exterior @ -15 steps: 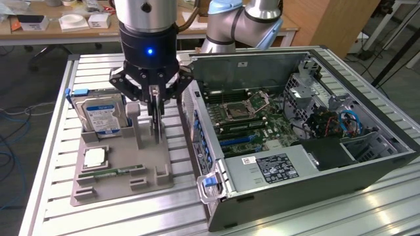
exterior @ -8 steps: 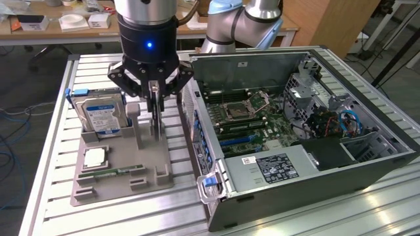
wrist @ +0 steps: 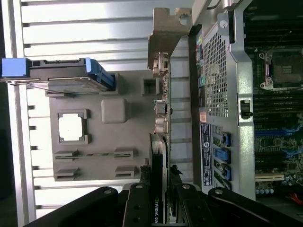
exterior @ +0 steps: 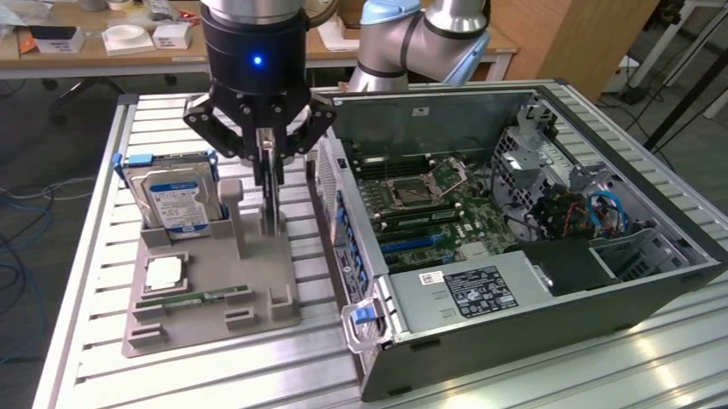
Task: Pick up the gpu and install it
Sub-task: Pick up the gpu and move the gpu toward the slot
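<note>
Pinches the gpu [wrist: 161,142] by its top edge, gripper [exterior: 268,175] closed on it, card vertical to match its slot in the grey holder tray [exterior: 205,319]. Possibly just clear of that slot; hard to judge. Hangs just beside the open computer case [exterior: 592,298].

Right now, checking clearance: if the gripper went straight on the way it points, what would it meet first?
The gripper grips the thin black upright gpu; straight below lies, probably, the grey plastic holder tray.
</note>
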Tool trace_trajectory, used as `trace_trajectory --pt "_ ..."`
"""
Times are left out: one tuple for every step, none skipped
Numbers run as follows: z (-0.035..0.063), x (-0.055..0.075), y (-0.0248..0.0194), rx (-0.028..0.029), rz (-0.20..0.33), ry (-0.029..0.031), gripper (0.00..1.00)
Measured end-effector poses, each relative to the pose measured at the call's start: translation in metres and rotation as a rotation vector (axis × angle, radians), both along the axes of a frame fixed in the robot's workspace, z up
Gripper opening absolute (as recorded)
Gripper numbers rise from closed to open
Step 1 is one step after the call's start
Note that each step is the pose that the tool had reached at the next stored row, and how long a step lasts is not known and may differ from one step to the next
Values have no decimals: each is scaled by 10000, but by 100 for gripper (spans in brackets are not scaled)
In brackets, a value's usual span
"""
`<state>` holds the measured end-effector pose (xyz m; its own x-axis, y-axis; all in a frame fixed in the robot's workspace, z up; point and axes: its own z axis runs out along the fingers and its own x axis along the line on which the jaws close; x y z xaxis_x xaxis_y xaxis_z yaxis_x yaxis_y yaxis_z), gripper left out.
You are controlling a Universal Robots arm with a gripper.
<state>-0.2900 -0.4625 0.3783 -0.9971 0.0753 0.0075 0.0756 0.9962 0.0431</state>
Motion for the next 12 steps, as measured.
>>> trace_trajectory --pt "17 0 0 0 0 -1 26" --pt "35 0 0 0 0 0 26" --pt "52 0 0 0 0 0 26" --pt "70 0 0 0 0 0 26" --pt "88 0 0 -1 0 1 26" --pt "108 0 0 0 0 0 26" --pt "129 0 0 0 0 -1 26" --pt "149 0 0 0 0 0 26" --pt "169 0 0 0 0 0 26" --pt "190 0 0 0 0 0 26" --pt "209 0 0 -1 0 0 26" --pt "227 0 0 0 0 0 26"
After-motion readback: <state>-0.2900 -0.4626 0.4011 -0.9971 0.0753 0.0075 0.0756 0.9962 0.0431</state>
